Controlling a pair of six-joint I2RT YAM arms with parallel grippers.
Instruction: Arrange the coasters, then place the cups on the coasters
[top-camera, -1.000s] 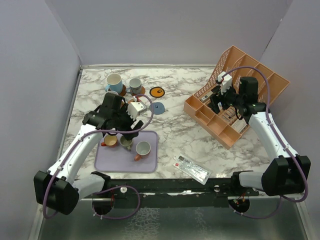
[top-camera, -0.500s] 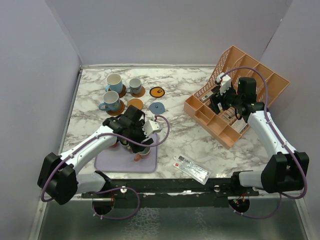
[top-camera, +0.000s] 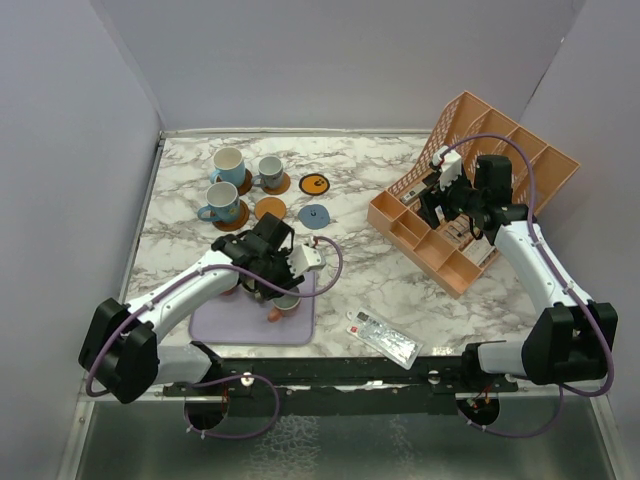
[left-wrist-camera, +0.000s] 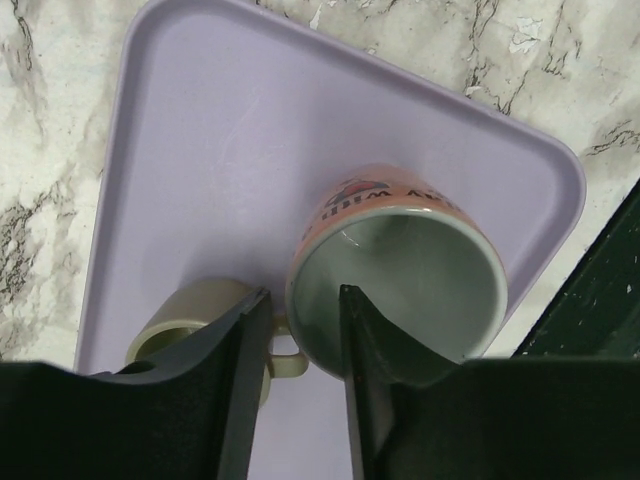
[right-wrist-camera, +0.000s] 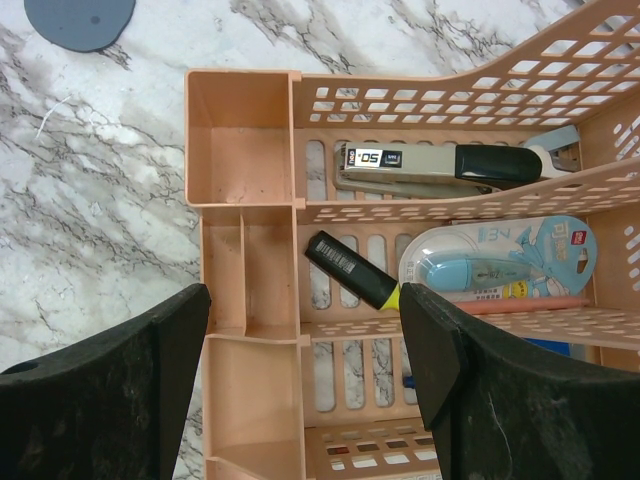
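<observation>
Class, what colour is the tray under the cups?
Lavender tray; clearest in the left wrist view.

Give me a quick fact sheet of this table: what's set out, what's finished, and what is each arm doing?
Cups placed: far blue cup, near blue cup, grey-white cup, each on a coaster
Bare coasters: tan-orange coaster, black-marked orange coaster, grey-blue coaster
Lavender tray: holds salmon-sided cup and olive cup
Left fingers: closing, astride the salmon-sided cup's rim, one inside
Right fingers: open, empty, above orange organiser
</observation>
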